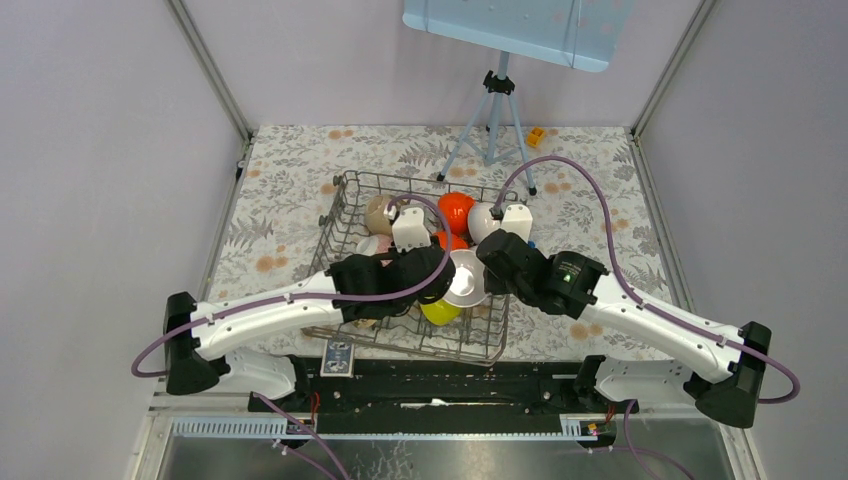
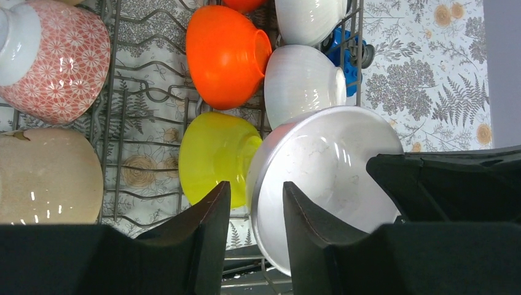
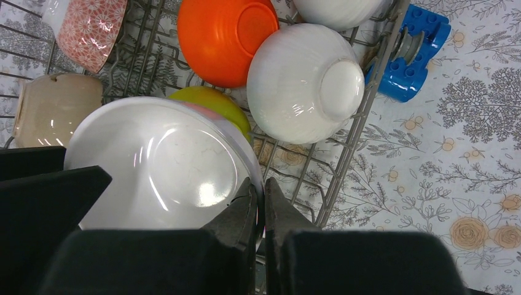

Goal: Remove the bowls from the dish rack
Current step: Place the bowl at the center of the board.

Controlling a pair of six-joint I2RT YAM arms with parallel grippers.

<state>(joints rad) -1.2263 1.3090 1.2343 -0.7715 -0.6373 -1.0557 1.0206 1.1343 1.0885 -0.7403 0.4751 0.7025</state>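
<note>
At the right fingertips the jaws are pinched together on the rim of a wide white bowl (image 3: 160, 166), so the right gripper (image 3: 259, 203) has it clamped by the edge nearest its own camera. The left gripper (image 2: 255, 206) comes at the same bowl from the other side. Its fingers (image 2: 206, 227) stand apart, one outside and one inside the rim, and the gap looks wider than the rim, so I judge it is not gripping.

The bowl stands tilted on edge, its hollow facing the left wrist camera, over the near right part of the dish rack (image 1: 345, 215). Whether it is clear of the tines I cannot tell. Just in front of it lies a lime-yellow bowl (image 2: 212, 157); beyond that are an orange bowl (image 2: 224, 55) and a ribbed white bowl (image 3: 301, 83), both upended among the wires. Towards the rack's left side sit a beige bowl (image 2: 46, 175) and a red-patterned bowl (image 2: 55, 61). A blue block (image 3: 411, 61) lies just outside the rack wall on the floral cloth (image 1: 290, 170).

The step in hand seems to be taking this one bowl out, perhaps with a pass between arms. Next, the left fingers need to meet squarely on the rim before the right lets go. The bowl then needs lifting straight up, clear of the tines and the yellow bowl, and setting down on the cloth.
</note>
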